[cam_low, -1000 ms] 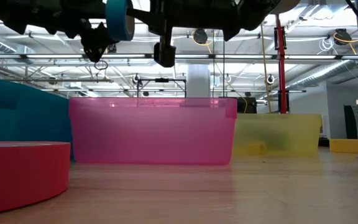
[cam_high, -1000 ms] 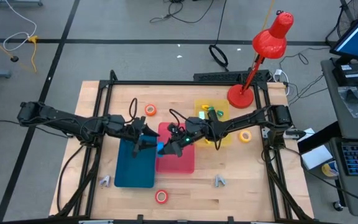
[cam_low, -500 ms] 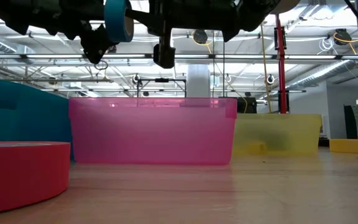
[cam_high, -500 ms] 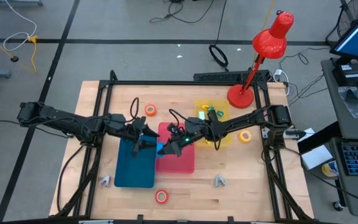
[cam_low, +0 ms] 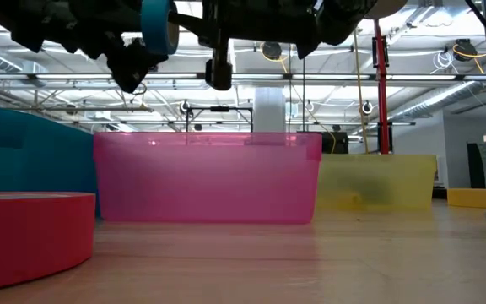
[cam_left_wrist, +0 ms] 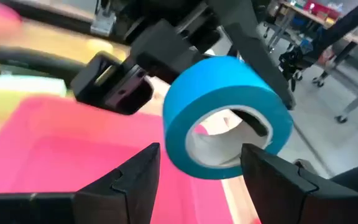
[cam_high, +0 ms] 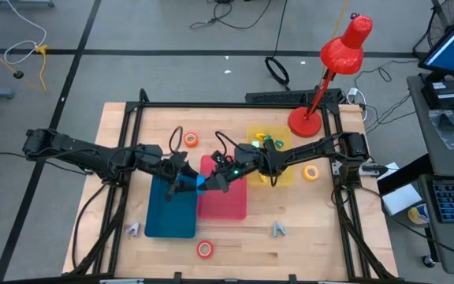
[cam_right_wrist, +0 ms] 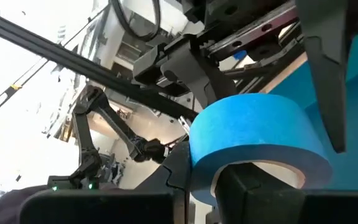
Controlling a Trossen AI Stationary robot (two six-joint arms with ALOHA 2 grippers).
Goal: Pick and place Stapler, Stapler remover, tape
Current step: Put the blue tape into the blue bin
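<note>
Beyond wooden table [cam_low: 327,262] — ceiling-lit workshop

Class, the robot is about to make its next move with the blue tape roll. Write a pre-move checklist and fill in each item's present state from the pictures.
1. Blue tape roll is off the table, in the air: ok.
2. Right gripper is shut on the roll's wall, one finger through the hole: ok.
3. Left gripper is open and facing the roll: ok.
4. Left gripper is touching the roll: cannot tell.
5. Roll is clearly above one bin: not ok. It hangs over the seam between the blue bin and the pink bin.
6. Pink bin's floor is free below: cannot tell, the arms cover part of it.
</note>
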